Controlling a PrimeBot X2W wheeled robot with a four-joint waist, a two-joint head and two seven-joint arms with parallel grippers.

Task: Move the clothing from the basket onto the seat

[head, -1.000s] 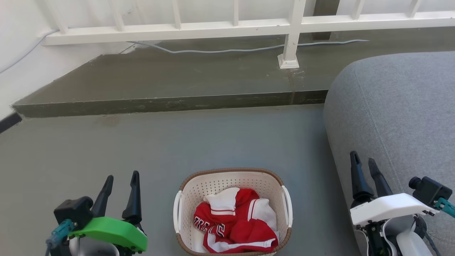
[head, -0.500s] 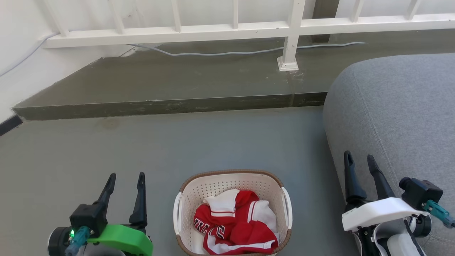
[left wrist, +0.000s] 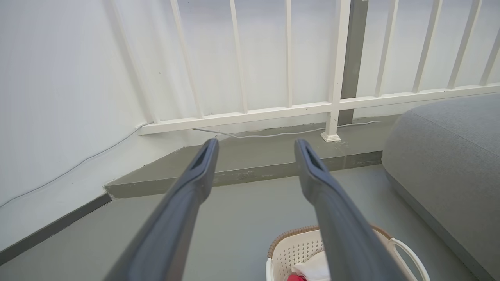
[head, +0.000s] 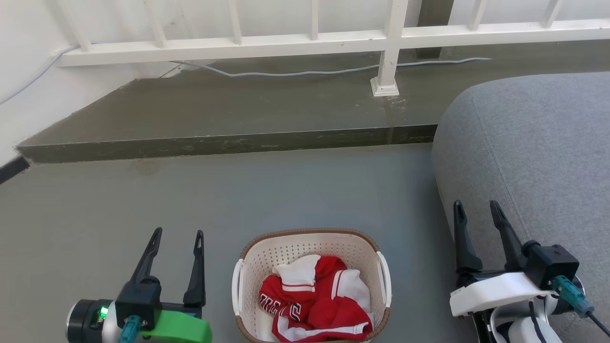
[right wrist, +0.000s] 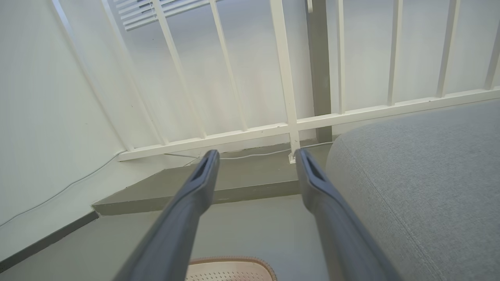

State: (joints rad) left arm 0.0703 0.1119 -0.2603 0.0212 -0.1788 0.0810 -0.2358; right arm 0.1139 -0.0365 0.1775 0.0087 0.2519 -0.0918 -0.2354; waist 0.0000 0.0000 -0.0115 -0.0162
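Observation:
The cream basket point(head: 310, 238) with a brown rim stands on the floor at the bottom middle of the head view. Red clothing point(head: 314, 300) with white trim and lettering lies crumpled inside it. My left gripper point(head: 177, 233) hangs open to the basket's left, nothing between its fingers. My right gripper point(head: 476, 204) stands open to the basket's right, over the edge of the grey seat point(head: 533, 143). The left wrist view catches the basket point(left wrist: 297, 246) and a bit of clothing point(left wrist: 312, 269) at its bottom edge, and the seat point(left wrist: 449, 156) at right. The right wrist view shows the basket rim point(right wrist: 230, 260) and the seat point(right wrist: 422, 175).
A raised concrete step point(head: 228, 138) runs across the floor behind the basket. A white railing point(head: 305, 43) with a post point(head: 386, 81) stands on it, and a grey cable point(head: 295, 72) lies along its base. A white wall point(head: 19, 95) closes the left side.
Both grippers have edged inward toward the basket and turned at the wrist. The head view has shifted slightly. The clothing and basket lie as before.

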